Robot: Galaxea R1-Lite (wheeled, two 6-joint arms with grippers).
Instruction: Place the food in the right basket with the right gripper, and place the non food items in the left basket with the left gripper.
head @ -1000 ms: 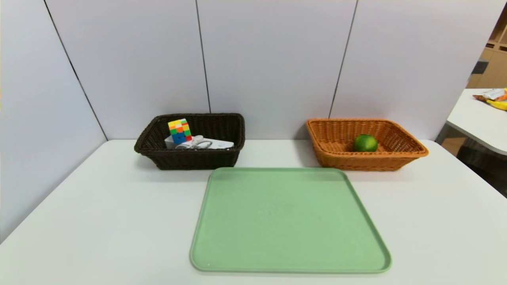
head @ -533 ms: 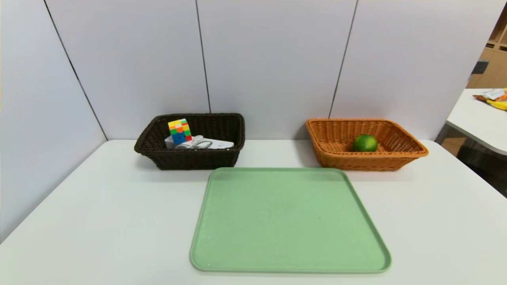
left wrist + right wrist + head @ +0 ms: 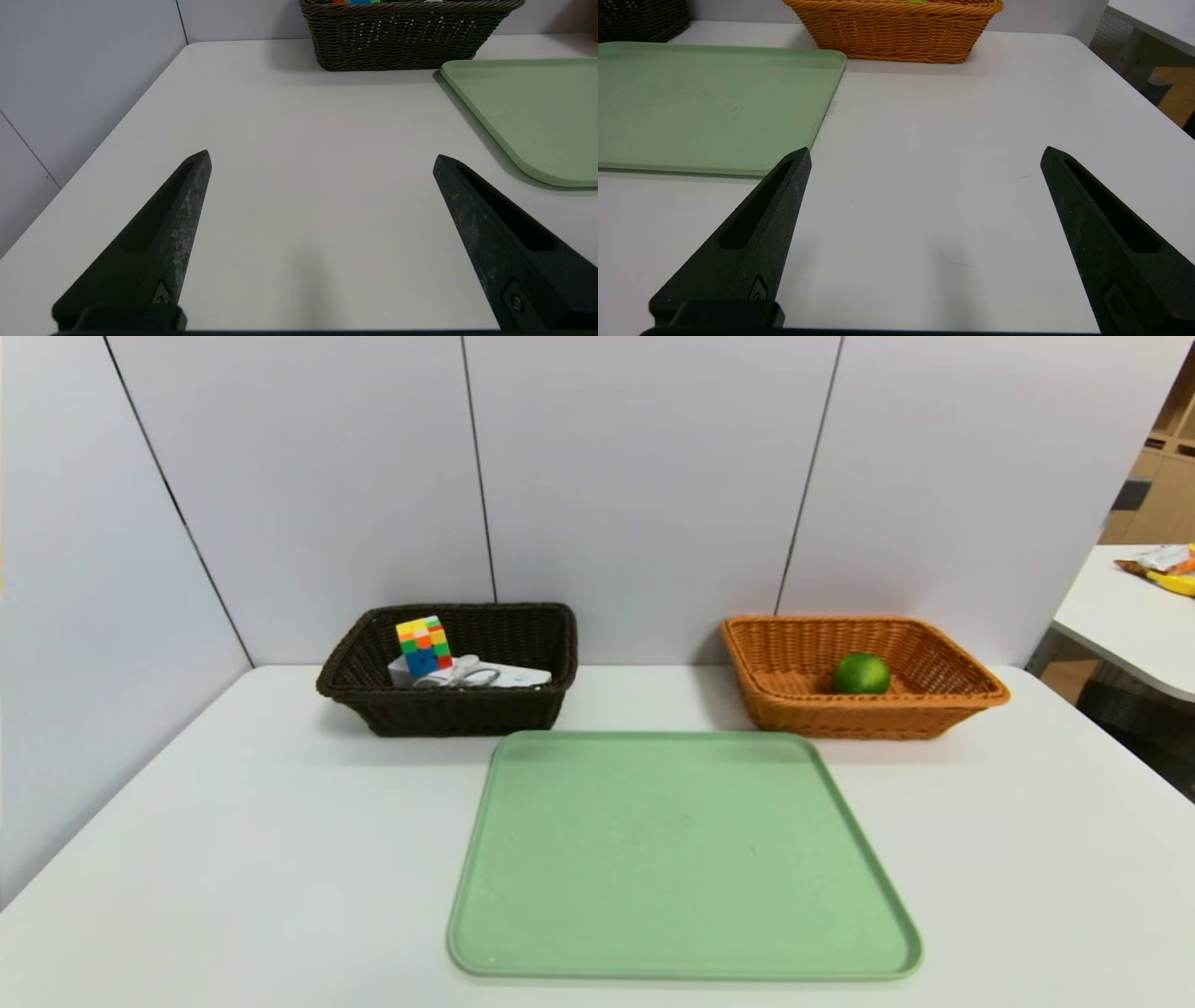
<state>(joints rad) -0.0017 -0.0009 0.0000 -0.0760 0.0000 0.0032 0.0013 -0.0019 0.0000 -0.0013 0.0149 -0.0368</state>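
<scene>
Lying bare between my baskets, a green tray (image 3: 681,859) blocks nothing; the lime (image 3: 860,673) sits far ahead of my spread, empty right end effector (image 3: 924,156).

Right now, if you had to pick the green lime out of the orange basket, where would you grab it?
Probably around its widest middle, coming straight down from above. The lime is round and smooth and sits alone low inside the orange basket, whose flared walls block a sideways reach. The right tool is already wide open, away from the basket.
</scene>
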